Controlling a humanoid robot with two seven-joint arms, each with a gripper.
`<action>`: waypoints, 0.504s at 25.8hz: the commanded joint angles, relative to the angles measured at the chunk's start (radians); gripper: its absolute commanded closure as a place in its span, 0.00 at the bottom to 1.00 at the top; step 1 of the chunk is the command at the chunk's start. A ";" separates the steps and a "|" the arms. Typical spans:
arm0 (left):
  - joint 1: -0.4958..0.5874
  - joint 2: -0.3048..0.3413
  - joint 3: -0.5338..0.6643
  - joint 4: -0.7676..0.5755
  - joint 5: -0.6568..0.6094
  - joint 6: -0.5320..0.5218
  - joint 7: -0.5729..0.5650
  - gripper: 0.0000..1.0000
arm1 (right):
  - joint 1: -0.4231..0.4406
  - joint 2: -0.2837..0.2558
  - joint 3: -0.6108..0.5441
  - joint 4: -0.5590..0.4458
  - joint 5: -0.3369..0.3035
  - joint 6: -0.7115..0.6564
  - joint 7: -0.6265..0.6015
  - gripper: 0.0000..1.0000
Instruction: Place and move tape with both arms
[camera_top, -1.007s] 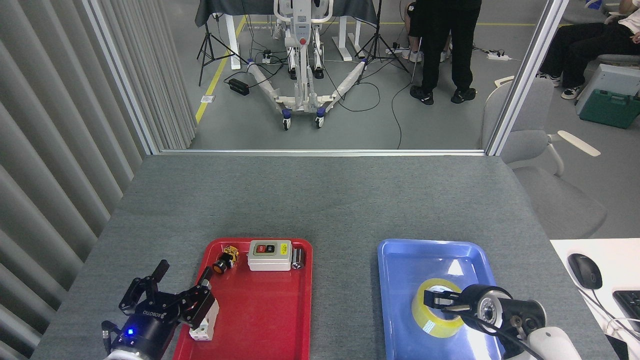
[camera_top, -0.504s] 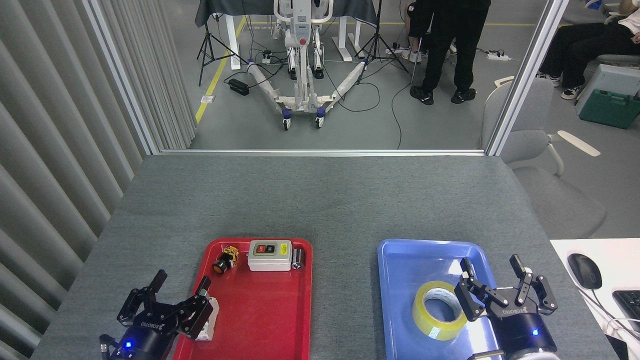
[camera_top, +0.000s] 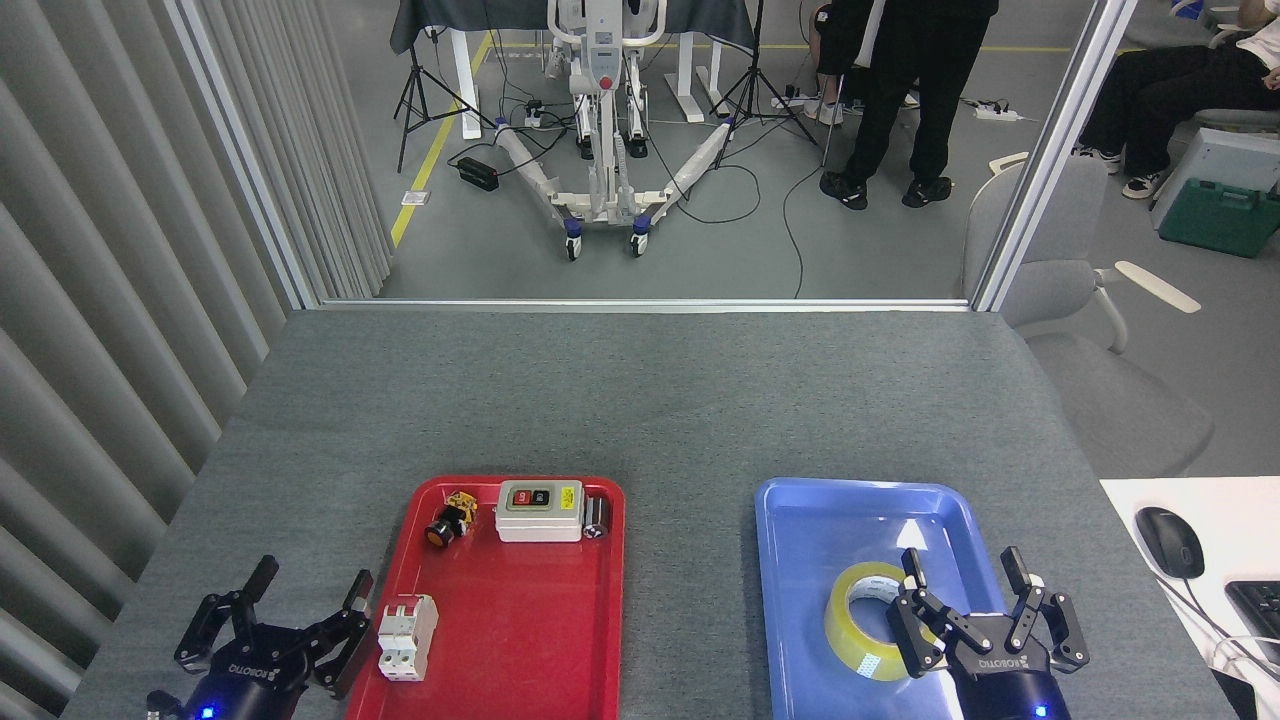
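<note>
Now the tape (camera_top: 872, 620) lies flat in the blue tray (camera_top: 800, 560), right gripper (camera_top: 965, 572) spread wide just beside it; left gripper (camera_top: 308, 583), fingers apart, hovers left of the red tray (camera_top: 520, 640).

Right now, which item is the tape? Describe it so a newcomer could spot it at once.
Find the blue tray on the right side of the grey table. The tape lies flat near its front, partly behind the open right gripper. It is the tray's only item: a translucent yellow ring with a large round hole.
</note>
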 joint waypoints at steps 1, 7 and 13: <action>-0.005 0.041 -0.008 -0.003 0.002 0.006 -0.001 0.00 | 0.003 0.010 -0.001 0.000 0.001 0.053 0.009 0.00; -0.015 0.022 -0.103 -0.003 -0.007 0.132 0.032 0.00 | 0.031 0.011 0.002 -0.003 0.001 0.068 0.014 0.00; -0.015 -0.008 -0.167 0.035 -0.002 0.126 0.052 0.00 | 0.043 0.015 0.009 -0.012 0.000 0.104 0.095 0.01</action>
